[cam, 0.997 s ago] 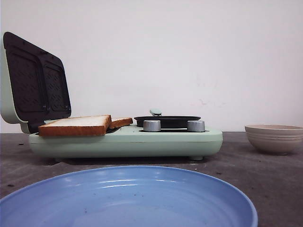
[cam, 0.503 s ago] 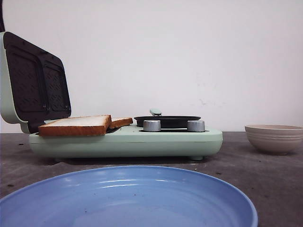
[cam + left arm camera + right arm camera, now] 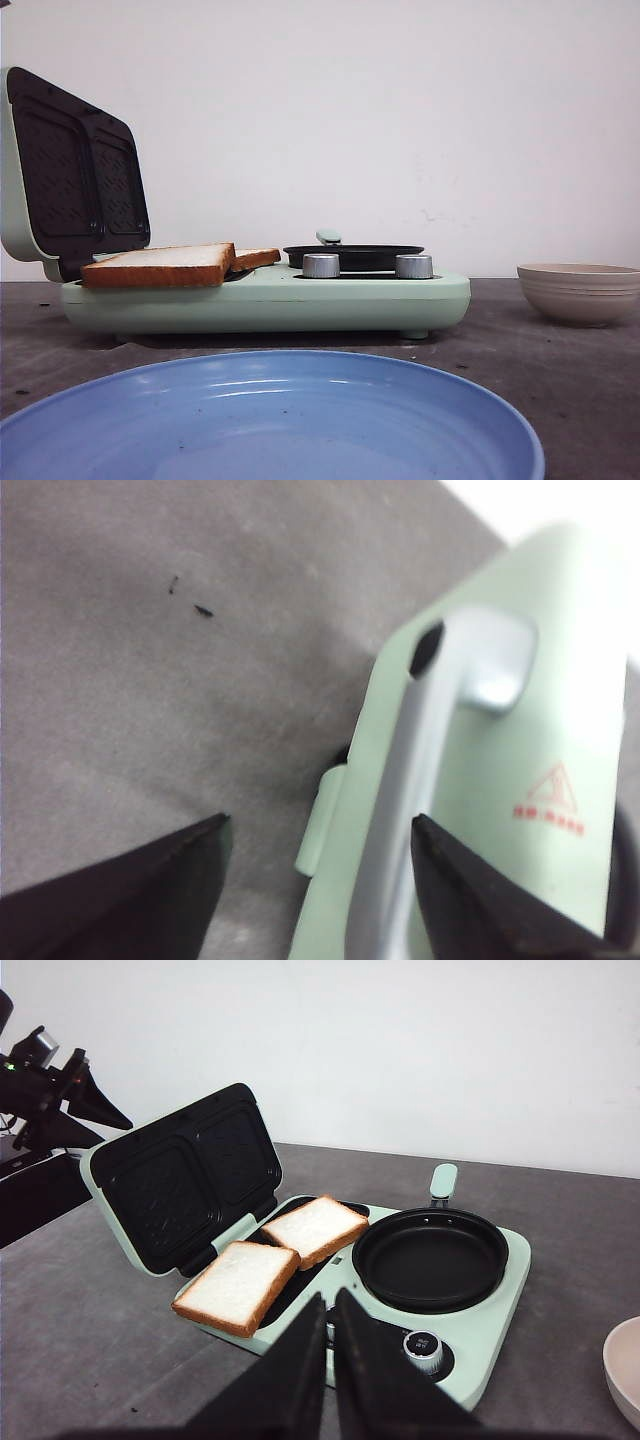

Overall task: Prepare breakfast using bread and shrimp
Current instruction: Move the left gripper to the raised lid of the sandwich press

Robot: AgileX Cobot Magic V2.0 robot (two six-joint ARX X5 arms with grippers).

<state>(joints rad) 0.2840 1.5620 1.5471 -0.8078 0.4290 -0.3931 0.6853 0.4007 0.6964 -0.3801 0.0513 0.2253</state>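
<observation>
Two slices of bread lie on the dark plates of the mint-green sandwich maker (image 3: pixel 490 1310), a near slice (image 3: pixel 238 1285) (image 3: pixel 160 265) and a far slice (image 3: pixel 315 1228) (image 3: pixel 255 258). Its lid (image 3: pixel 180 1185) (image 3: pixel 75 180) stands open. My left gripper (image 3: pixel 315 825) is open and hangs behind the lid, its jaws either side of the grey handle (image 3: pixel 420 770) without touching it. In the right wrist view, the left gripper (image 3: pixel 100 1100) shows at the lid's top edge. My right gripper (image 3: pixel 330 1298) is shut and empty, above the maker's front. The shrimp is out of view.
A black round pan (image 3: pixel 430 1258) (image 3: pixel 352 256) sits on the maker's right half, with two grey knobs (image 3: pixel 320 265) (image 3: pixel 413 266) in front. A beige bowl (image 3: pixel 580 290) (image 3: pixel 625 1370) stands on the table at the right. A blue plate (image 3: pixel 270 420) fills the foreground.
A dark part of the left arm at the front view's top left edge, seen half a second ago, has risen almost out of frame. Bread, lid and pan are unmoved.
</observation>
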